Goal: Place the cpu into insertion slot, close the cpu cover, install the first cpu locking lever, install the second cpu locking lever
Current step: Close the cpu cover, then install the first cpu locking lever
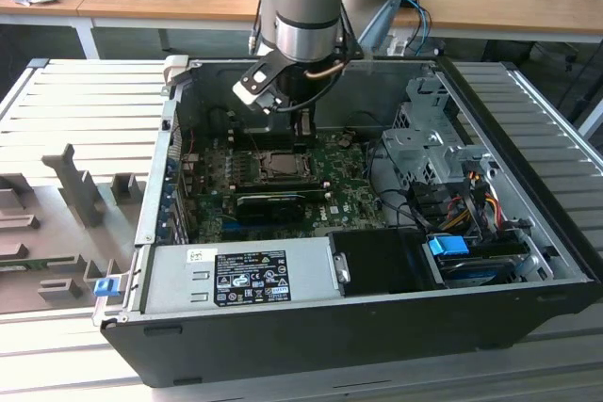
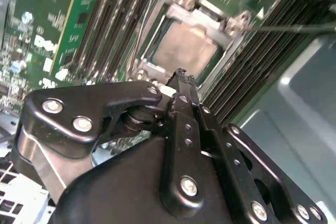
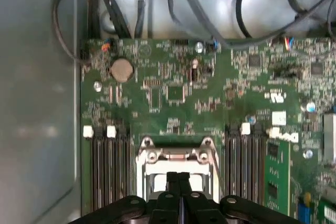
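Observation:
The cpu [image 2: 186, 45] lies flat in the insertion slot [image 1: 275, 165], pale beige, on the green motherboard. The silvery cpu cover [image 2: 210, 11] lies down around it as a frame. In the first wrist view the cpu cover [image 3: 176, 156] frames the pale cpu [image 3: 156, 183]. My gripper [image 2: 181, 74] hovers just above the socket's edge, its black fingers pressed together with nothing between them. In the exterior view my gripper [image 1: 303, 127] hangs over the far side of the socket. A thin metal lever rod [image 2: 294, 25] sticks out beside the socket.
The open computer case [image 1: 141, 233] walls in the board. A grey power supply [image 1: 245, 275] sits at the front, and a drive cage [image 1: 429, 138] and cables [image 1: 462, 204] at the exterior view's right. Memory slots [image 3: 107, 166] flank the socket. A black card [image 1: 273, 204] lies in front of it.

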Robot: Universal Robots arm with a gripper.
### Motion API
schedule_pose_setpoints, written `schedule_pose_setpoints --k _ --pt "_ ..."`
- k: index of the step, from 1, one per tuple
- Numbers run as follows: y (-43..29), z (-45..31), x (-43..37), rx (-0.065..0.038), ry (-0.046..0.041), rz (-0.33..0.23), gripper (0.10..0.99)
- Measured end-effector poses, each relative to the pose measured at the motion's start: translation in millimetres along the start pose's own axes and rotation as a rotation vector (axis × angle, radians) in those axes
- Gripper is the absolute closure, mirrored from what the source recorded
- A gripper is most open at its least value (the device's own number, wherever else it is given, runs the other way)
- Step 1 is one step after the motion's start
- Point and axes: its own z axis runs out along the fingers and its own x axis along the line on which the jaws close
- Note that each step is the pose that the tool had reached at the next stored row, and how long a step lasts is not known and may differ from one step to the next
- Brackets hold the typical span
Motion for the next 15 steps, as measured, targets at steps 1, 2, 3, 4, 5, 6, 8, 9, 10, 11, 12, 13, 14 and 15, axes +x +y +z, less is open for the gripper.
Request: schedule_pose_setpoints --k 1,2,3,4,5,6,8,9,10,11,12,13,14,15 --pt "-7.3 0.2 0.0 0.000 0.0001 -0.001 0.980" --pt "-10.8 0.1 -0.1 0.000 0.0000 -0.001 0.980" --pt "-12.5 0.1 -0.1 0.000 -0.0001 -0.001 0.980" --pt "-13.7 0.0 -0.1 0.000 0.0000 -0.001 0.980" --pt "-14.7 0.0 -0.1 0.000 0.0000 -0.001 0.980" --pt "-14.9 0.0 -0.1 0.000 -0.0001 -0.001 0.980" --pt "-15.5 0.0 -0.1 0.000 -0.0001 -0.001 0.980" --pt "-15.8 0.0 -0.1 0.000 -0.0001 -0.001 0.980" --pt "-16.4 0.0 -0.1 0.000 0.0000 -0.001 0.980" --pt "-16.4 -0.1 -0.2 0.000 0.0000 -0.001 0.980" --pt "-16.4 -1.0 -0.2 0.000 -0.0003 -0.001 0.980" --pt "-16.4 -2.4 -0.1 0.000 -0.0001 -0.001 0.980" --pt "-16.4 -3.2 -0.1 0.000 -0.0001 -0.001 0.980" --pt "-16.3 -4.1 0.0 0.000 -0.0002 -0.001 0.980"
